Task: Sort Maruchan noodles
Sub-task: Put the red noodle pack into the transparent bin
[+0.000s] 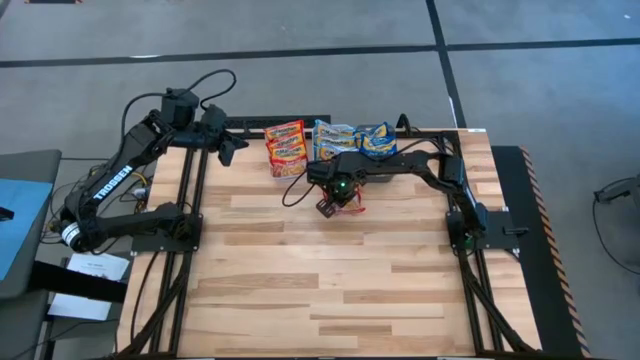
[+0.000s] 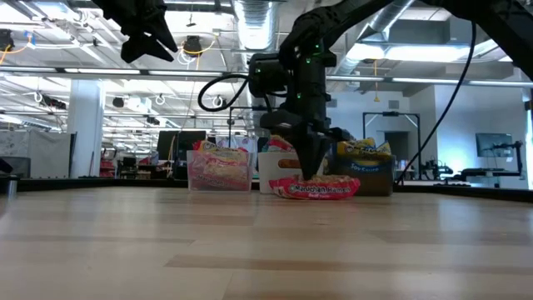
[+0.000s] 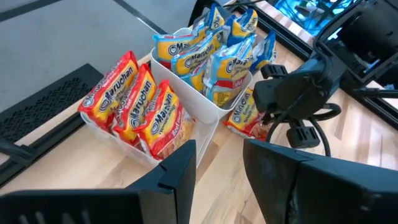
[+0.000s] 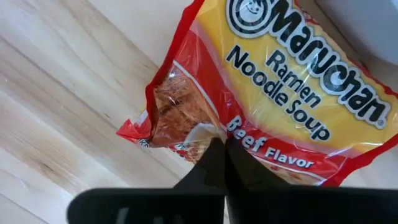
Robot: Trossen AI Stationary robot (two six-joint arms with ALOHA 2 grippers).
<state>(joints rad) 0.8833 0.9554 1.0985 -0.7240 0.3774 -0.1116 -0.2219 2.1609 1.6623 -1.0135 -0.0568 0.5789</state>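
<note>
Pale wooden plank counter, framed by black rails. Two dark arms reach in from its left and right edges.

Near the middle of the far edge, three bins side by side: a clear plastic bin holding upright red-banded yellow Maruchan packets; a white plastic bin holding blue-banded yellow Maruchan packets; a dark-grey bin, nearest the right edge, holding further blue-banded yellow packets.

One flat red-and-yellow beef-flavour Maruchan packet lies on the counter just in front of the white bin.

Right pincer: lowered over the lying packet, fingers pressed together, pinching its edge.

Left pincer: raised near the far left corner, beside the clear bin, fingers spread, nothing between them.
</note>
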